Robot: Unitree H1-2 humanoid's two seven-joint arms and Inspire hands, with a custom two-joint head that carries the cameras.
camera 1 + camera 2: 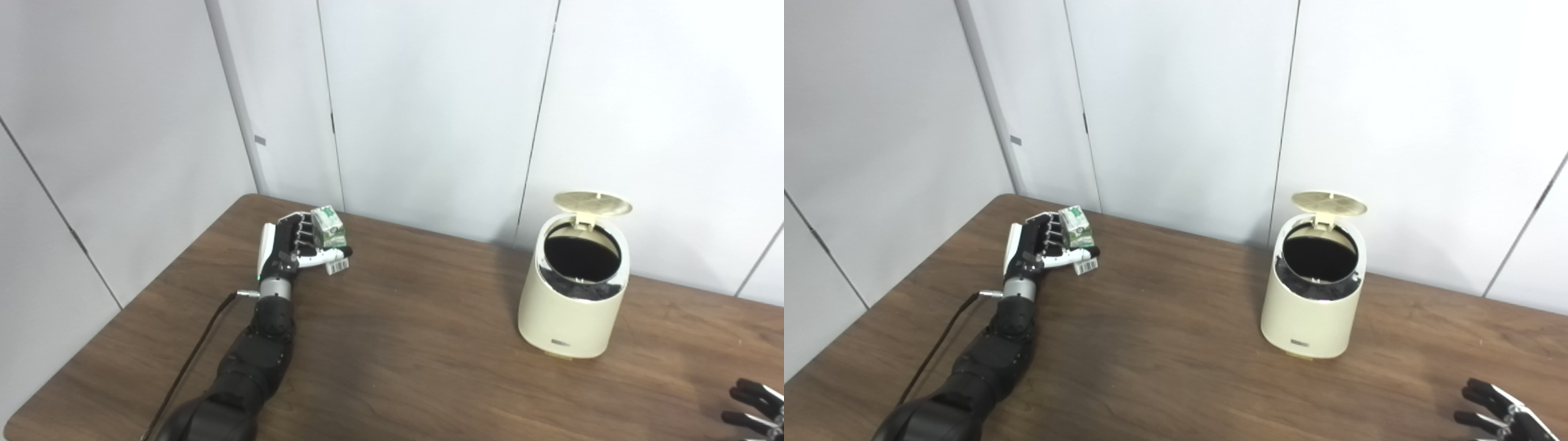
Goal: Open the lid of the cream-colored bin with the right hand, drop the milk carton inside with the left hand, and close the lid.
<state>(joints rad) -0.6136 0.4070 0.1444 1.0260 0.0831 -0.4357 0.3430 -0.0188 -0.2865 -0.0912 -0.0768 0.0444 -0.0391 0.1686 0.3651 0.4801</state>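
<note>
The cream-colored bin [572, 309] stands on the right part of the wooden table [404, 343], well apart from both hands. Its round lid [592, 204] is tipped up at the back, showing the dark bag-lined inside. My left hand [294, 245] is held above the left part of the table, its fingers and thumb closed around the small green-and-white milk carton [328, 228], which stands upright. My right hand [756, 407] shows only as spread dark fingers at the bottom right corner, holding nothing. The carton [1077, 228] and the bin [1311, 306] also show in the right eye view.
White wall panels [429, 110] stand close behind the table's far edge. A thin black cable [196, 358] runs along my left forearm. The table's left edge runs diagonally just left of my left arm.
</note>
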